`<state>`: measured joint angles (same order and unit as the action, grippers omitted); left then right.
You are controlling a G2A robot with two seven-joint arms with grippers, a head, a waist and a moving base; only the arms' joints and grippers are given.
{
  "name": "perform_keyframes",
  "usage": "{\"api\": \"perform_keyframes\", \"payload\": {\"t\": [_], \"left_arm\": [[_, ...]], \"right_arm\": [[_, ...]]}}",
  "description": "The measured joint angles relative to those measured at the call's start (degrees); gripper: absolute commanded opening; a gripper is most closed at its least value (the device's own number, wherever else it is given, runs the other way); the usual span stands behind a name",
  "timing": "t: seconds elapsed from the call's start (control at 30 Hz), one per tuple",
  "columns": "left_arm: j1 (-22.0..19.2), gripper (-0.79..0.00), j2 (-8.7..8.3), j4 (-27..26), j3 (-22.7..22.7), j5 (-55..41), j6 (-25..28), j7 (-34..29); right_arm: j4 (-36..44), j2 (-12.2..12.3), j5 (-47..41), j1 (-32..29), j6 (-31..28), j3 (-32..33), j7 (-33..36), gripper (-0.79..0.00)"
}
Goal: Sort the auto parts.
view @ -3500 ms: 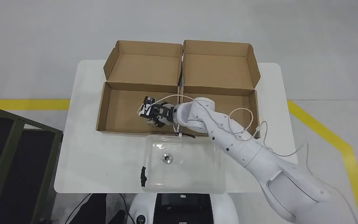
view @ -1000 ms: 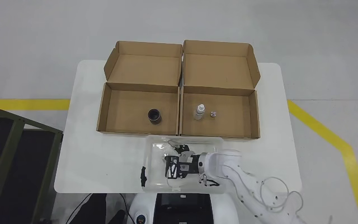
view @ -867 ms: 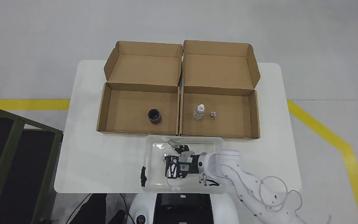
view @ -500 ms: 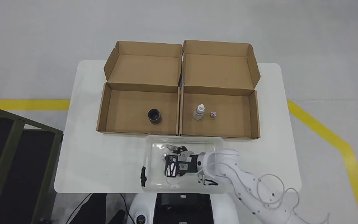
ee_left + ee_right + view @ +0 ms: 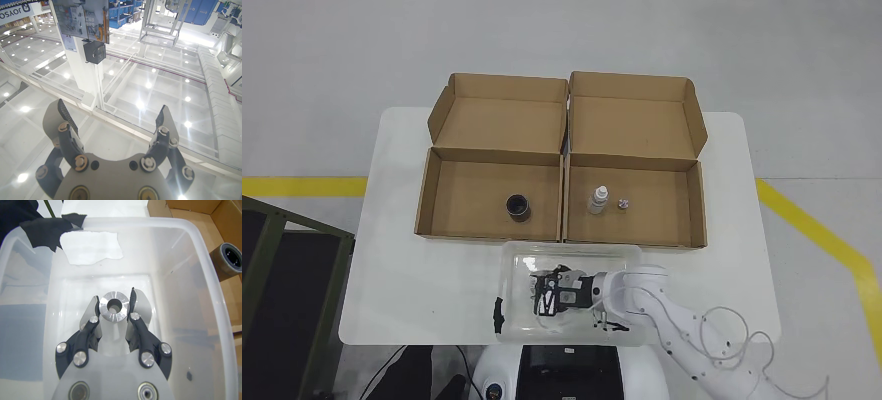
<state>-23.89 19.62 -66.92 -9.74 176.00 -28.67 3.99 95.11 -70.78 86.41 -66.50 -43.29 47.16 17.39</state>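
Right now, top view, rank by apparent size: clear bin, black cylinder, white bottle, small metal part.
1. clear bin
2. black cylinder and white bottle, too alike to rank
3. small metal part

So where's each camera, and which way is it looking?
Top view: above the arms, looking down at the table; right arm, right tool in the clear bin.
Left wrist view: on that wrist, facing the ceiling; open left tool shows.
Right wrist view: on that wrist, facing into the bin; right tool is closing on a metal ring.
Top and right wrist views share the bin.
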Motion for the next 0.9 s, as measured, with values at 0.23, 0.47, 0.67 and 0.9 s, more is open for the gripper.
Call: {"api": "perform_keyframes", "payload": {"t": [0.23, 0.47, 0.67, 0.9], "left_arm": [[0.00, 0.000, 0.00, 0.00, 0.00, 0.00, 0.00, 0.00], [0.00, 0.000, 0.00, 0.00, 0.00, 0.00, 0.00, 0.00], [0.00, 0.000, 0.00, 0.00, 0.00, 0.00, 0.00, 0.00], [0.00, 0.000, 0.00, 0.00, 0.00, 0.00, 0.00, 0.00]], "right_arm": [[2.09, 0.31, -1.36, -0.70, -0.42, 0.78, 0.58, -0.785], [6.99, 1.13, -3.23, -2.92, -1.18, 3.06, 0.99, -0.785], [12.24, 1.75, -5.92, -4.88, -2.03, 4.79, 1.18, -0.785], [17.31, 2.25, -8.84, -5.85, -2.30, 6.61, 0.76, -0.785]]}}
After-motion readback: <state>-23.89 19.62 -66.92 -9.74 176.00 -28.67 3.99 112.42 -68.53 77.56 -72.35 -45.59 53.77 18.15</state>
